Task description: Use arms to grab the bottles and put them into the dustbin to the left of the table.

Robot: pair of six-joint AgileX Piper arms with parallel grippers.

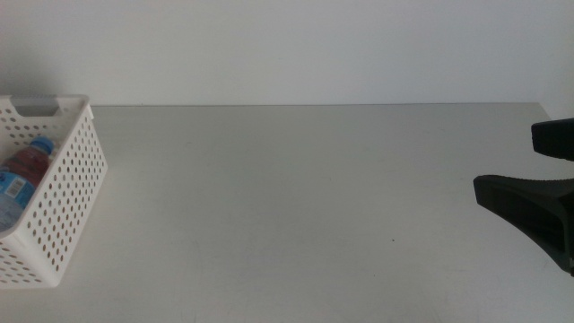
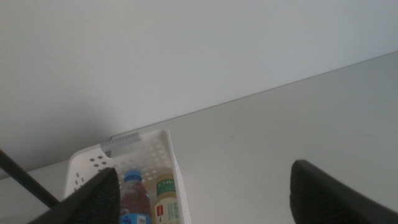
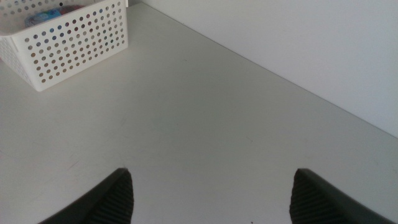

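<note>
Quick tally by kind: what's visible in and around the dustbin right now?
Blue-capped bottle: 1
Yellow tea bottle: 1
White dustbin: 1
Grippers, both open: 2, left short of the dustbin, right at the table's right edge
Total: 5

The dustbin (image 1: pixel 65 193) at the table's (image 1: pixel 296 206) left edge and the right gripper (image 1: pixel 538 175) at its right edge bound a bare tabletop between them.

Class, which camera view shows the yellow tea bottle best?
The left wrist view: the yellow tea bottle shows its pale cap and label inside the dustbin. The middle and right wrist views show no yellow bottle, only the dustbin and the blue-capped bottle in it.
</note>
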